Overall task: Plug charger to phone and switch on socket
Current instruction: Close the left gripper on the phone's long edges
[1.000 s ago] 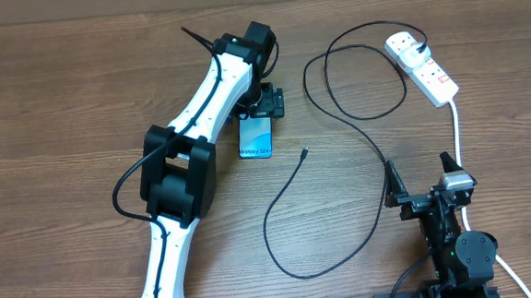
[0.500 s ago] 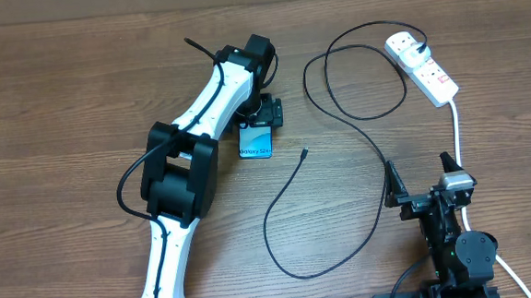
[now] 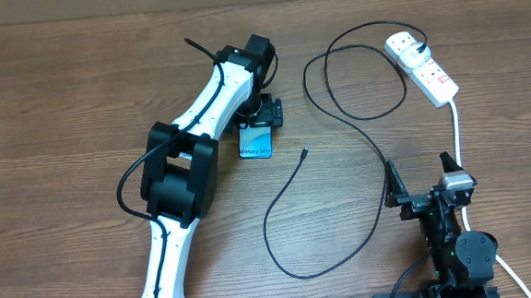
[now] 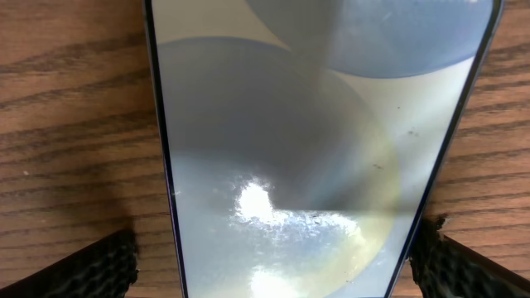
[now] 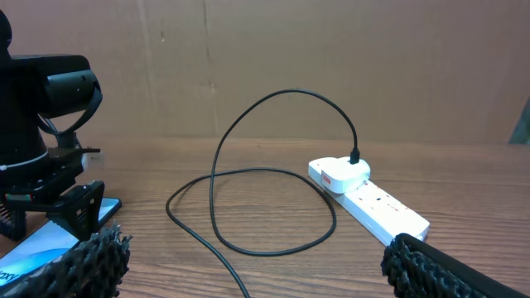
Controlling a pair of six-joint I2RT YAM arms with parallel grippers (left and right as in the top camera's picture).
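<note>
The phone [image 3: 257, 144] lies flat on the wooden table, screen up; it fills the left wrist view [image 4: 315, 141]. My left gripper [image 3: 262, 114] is open over its far end. The fingers [image 4: 108, 265] stand either side of the phone's long edges, with a strip of wood showing at the left one. The black charger cable [image 3: 268, 214] loops across the table from the white socket strip [image 3: 422, 64], and its free tip [image 3: 303, 153] lies right of the phone. My right gripper [image 3: 422, 180] is open and empty, near the front right. Its view shows the cable arc [image 5: 290, 92] and the socket [image 5: 368, 199].
The thick white cord [image 3: 456, 128] runs from the socket strip down past my right gripper. A cardboard wall [image 5: 248, 58] backs the table. The phone's corner [image 5: 41, 244] and my left wrist show at the left of the right wrist view.
My left gripper has shifted slightly nearer, covering a little more of the phone's far end. Over the last half second it has moved only very slightly. The right arm is still.
</note>
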